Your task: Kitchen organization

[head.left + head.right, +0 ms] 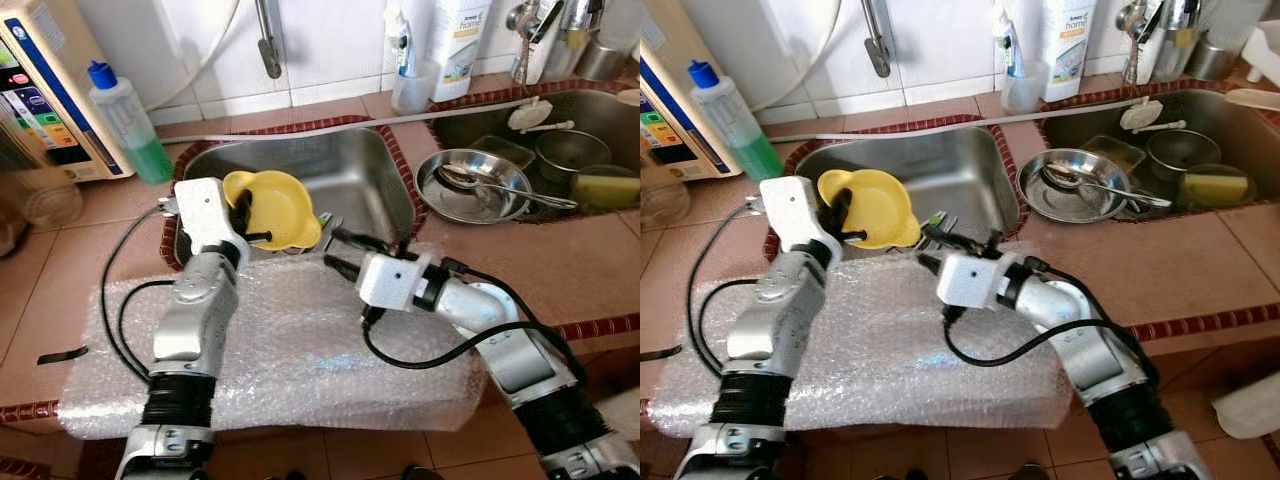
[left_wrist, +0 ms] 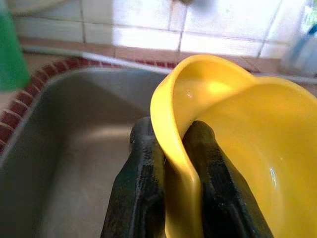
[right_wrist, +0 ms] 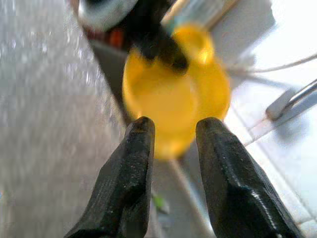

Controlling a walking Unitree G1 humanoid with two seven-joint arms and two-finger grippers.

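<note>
Left pincer [image 1: 243, 212] clamped on the rim of the yellow bowl [image 1: 275, 205]; the wrist view shows one finger [image 2: 141, 188] outside the wall, the other inside. Bowl is tilted, held over the near edge of the left sink basin [image 1: 350, 175], just above the steel.

Right pincer [image 1: 335, 252] a little to the right of the bowl, pointing at it, fingers [image 3: 133, 163] parted with a narrow gap and nothing between them. It hovers over the far edge of the bubble wrap sheet [image 1: 290, 370], which is spread on the tiled table [image 1: 560, 265] in front of the sink.

Writing: tall white bottle [image 1: 458, 40] behind the sinks has "home" on its label, the rest too small to read. Small clear cup [image 1: 410, 85] next to it holds a tube or brush, markings unreadable. White appliance [image 1: 45, 90] at far left has a blue stripe and coloured panel buttons, text not legible.

Containers: clear bottle with blue cap [image 1: 125, 120] beside the appliance is about a third full of green liquid. Left basin looks bare apart from a small green scrap [image 1: 323, 218] and some metal cutlery at the near rim. Right basin [image 1: 600, 110] holds a steel plate [image 1: 470, 185] with a spoon [image 1: 500, 185] across it, a steel pot [image 1: 570, 150], a yellow sponge [image 1: 605, 188], and a white utensil [image 1: 540, 118] lying near its back edge. White hose [image 1: 330, 125] runs along the table behind the left basin.
</note>
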